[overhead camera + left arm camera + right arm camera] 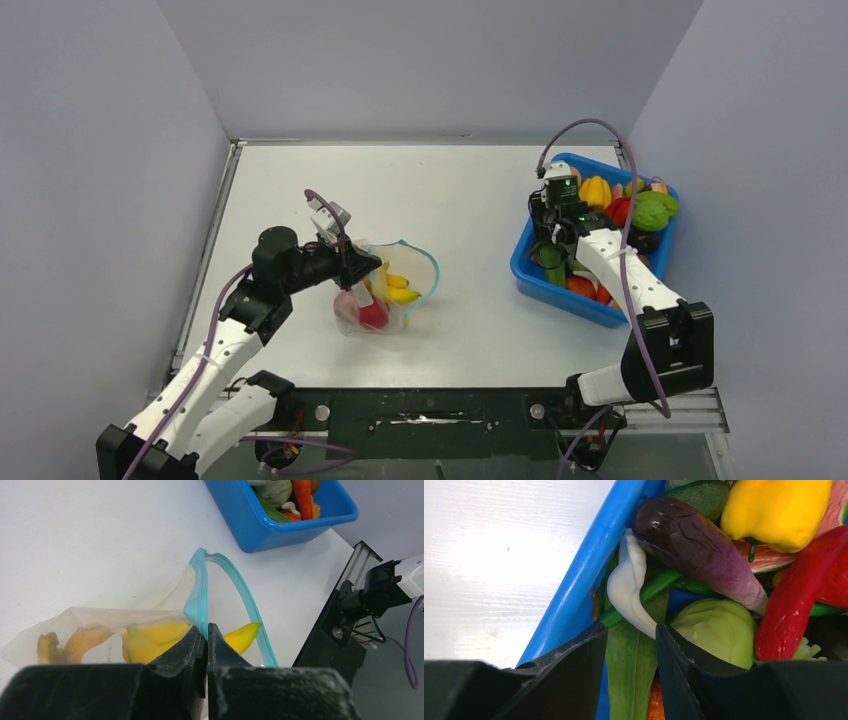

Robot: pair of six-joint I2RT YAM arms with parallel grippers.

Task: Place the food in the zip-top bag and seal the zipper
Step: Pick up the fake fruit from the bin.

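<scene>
Left fingers (pixel 360 278) clamp zipper, right fingers (pixel 550 250) in bin

Left wrist: fingers fully closed on the teal zipper (pixel 199 605) of the zip-top bag (pixel 100 622). Its mouth gapes just past the tips, with a banana (pixel 241 637) inside.
Right wrist: fingers half closed inside the blue bin (pixel 589 565), a green leaf (pixel 631 670) lying below the empty gap, not pinched. A purple eggplant (pixel 699 545) lies beyond the tips.
Top: bag on the counter (pixel 470 190) below the left fingers, well apart from the right.
</scene>
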